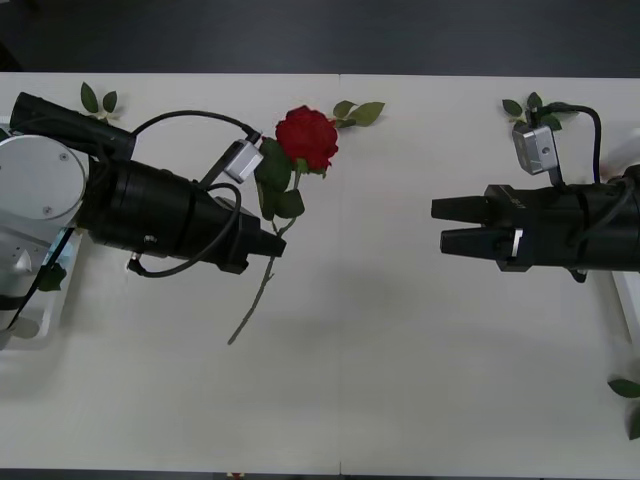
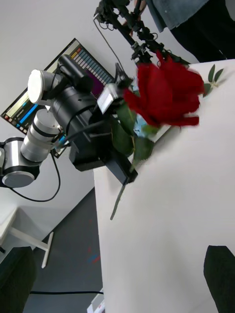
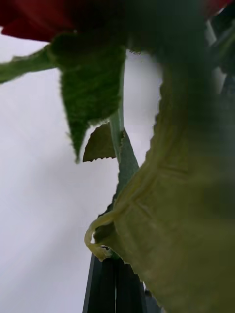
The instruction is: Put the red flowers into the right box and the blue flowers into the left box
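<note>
- Left tool (image 1: 274,243) sits closest under the front camera, its black fingers pinched together on the stem of a red rose (image 1: 307,138), about midway along that stem.
- From the front, the bloom points toward the far side of the white surface (image 1: 400,350), and the lower stem trails out past the fingertips toward the near side.
- Left box (image 1: 40,322) peeks out at the surface's left edge, partly hidden under the left arm.
- Right tool (image 1: 440,225) hangs over the right half, well apart from the rose, with its two fingers spread and a clear gap between them, holding nothing.
- Right box (image 1: 628,300) shows as a thin white rim at the right edge.
- Loose green leaf sprigs (image 1: 357,112) lie along the far edge, and another lies near the right front corner.
- Over to the right wrist view: the rose (image 2: 164,93) is seen across the surface, big and red, with its stem clamped in the left tool (image 2: 128,178).
- A dark fingertip (image 2: 219,274) of the right tool shows at the corner.
- Now the left wrist view: serrated green leaves (image 3: 93,88) crowd the lens, the red bloom (image 3: 29,22) sits beyond them, and the dark fingers (image 3: 115,286) are closed on the green stem (image 3: 116,129).
</note>
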You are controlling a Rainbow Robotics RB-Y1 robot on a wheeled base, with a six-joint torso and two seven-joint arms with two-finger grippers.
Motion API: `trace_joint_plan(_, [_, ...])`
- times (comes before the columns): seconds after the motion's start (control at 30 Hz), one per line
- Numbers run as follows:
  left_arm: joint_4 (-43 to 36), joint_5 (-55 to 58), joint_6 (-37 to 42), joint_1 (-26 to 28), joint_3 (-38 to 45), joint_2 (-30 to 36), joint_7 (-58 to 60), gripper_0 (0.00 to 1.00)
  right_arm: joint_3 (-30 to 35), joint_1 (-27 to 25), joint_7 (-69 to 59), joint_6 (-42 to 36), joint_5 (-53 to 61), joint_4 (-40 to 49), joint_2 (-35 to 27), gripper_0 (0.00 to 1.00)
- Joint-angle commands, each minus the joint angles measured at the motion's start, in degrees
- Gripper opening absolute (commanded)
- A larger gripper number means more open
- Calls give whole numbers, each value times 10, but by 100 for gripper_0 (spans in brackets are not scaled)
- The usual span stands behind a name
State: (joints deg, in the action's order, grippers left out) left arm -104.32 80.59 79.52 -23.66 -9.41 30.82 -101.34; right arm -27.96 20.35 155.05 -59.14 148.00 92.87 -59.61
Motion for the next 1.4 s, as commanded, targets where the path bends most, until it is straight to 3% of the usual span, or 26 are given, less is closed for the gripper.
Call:
trace_joint_plan(0.03, [-17,40,-25,-5,21,-35,-13,0,11,-14,-1,-4,11,11,-15,100])
trace_joint_plan(0.33, [-18,123,-58,-6,34,-42,8,0,11,-68,-1,-3,42,34,5,100])
trace_joint_plan(0.67, [-18,149,-65,-2,35,-42,28,0,12,-136,-1,14,51,56,92,100])
trace_joint_plan(1.4, [-17,151,-67,-2,28,-42,40,0,2,-145,-1,87,-43,70,237,100])
